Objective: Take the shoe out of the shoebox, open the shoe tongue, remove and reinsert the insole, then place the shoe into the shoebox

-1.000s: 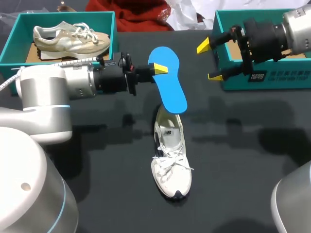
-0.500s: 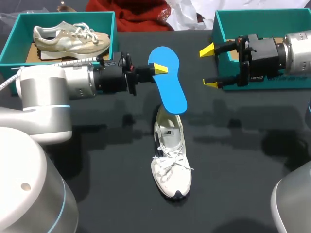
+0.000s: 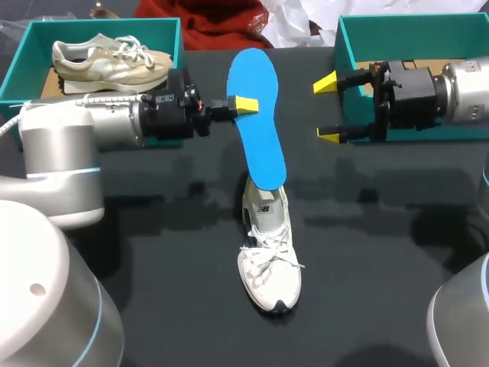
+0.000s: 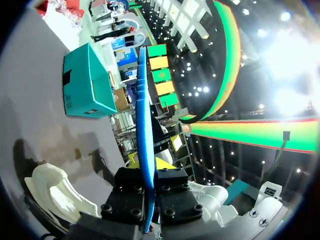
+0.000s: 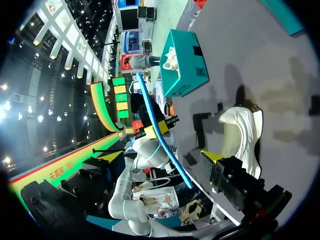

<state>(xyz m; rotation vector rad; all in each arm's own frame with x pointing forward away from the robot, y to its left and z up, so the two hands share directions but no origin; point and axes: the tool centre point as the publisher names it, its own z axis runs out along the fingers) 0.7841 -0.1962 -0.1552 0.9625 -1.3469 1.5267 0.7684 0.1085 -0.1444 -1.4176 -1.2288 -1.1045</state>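
Since a second ago the left gripper [image 3: 244, 104] has pulled back toward its own side and lifted, swinging the insole [image 3: 258, 115] more upright along the tabletop [image 3: 382, 245], so that its lower end now overlaps the heel opening of the white sneaker [image 3: 269, 252]. The right gripper [image 3: 327, 108] has barely moved and still hangs over the front edge of the right shoebox [image 3: 345, 46].

The insole is a thin, smooth, bright blue sheet cut to a foot outline, rounded at both ends. In the left wrist view it runs edge-on as a narrow blue strip [image 4: 145, 125]. The sneaker is white mesh and leather with white laces and a dark toe edge. It has a small dark logo on the liner inside the heel, too small to make out. Both boxes are teal cardboard. The left shoebox [image 3: 23, 69] holds a beige suede sneaker [image 3: 111, 61], and a dark label patch shows on its end wall [image 5: 182, 65].

The left gripper is clamped on the insole about a third of the way down from its far end. The right gripper's fingers stand wide apart, holding nothing, near the insole but not touching it.
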